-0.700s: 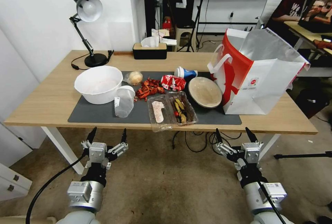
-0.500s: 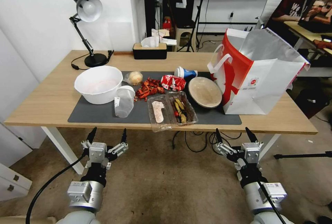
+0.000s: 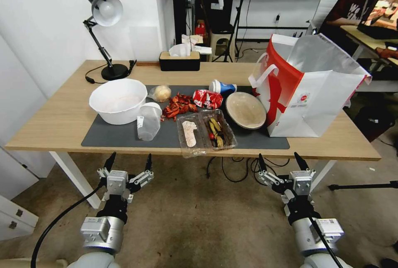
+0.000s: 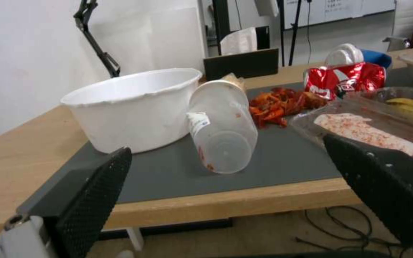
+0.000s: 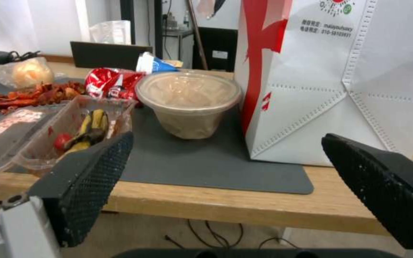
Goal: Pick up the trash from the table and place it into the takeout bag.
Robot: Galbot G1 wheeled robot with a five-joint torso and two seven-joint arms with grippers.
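Light wood forms the table [image 3: 62, 123], a dark grey mat [image 3: 124, 137] laid on it; the left end effector [image 3: 127, 163] is held higher than the table top, in front of the near edge, its 2 fingers spread wide and holding nothing; straight beyond it on the mat stands a white bowl [image 3: 118, 100], and a clear plastic cup [image 3: 148, 121] lies on its side against the bowl's right; farther back sit a plastic-wrapped yellowish ball [image 3: 161, 92] and a heap of red food scraps [image 3: 178, 105]; between the 2 end effectors a clear clamshell tray [image 3: 206, 131] overhangs the table edge, with a crumpled red drink can and a blue-and-white cup [image 3: 222, 87] behind it; the right end effector [image 3: 281, 161], also spread and empty, is held higher than the table top, in front of the edge; beyond it a beige round dish [image 3: 245, 109] touches the takeout bag [image 3: 319, 94], which stands open on the table's right part.
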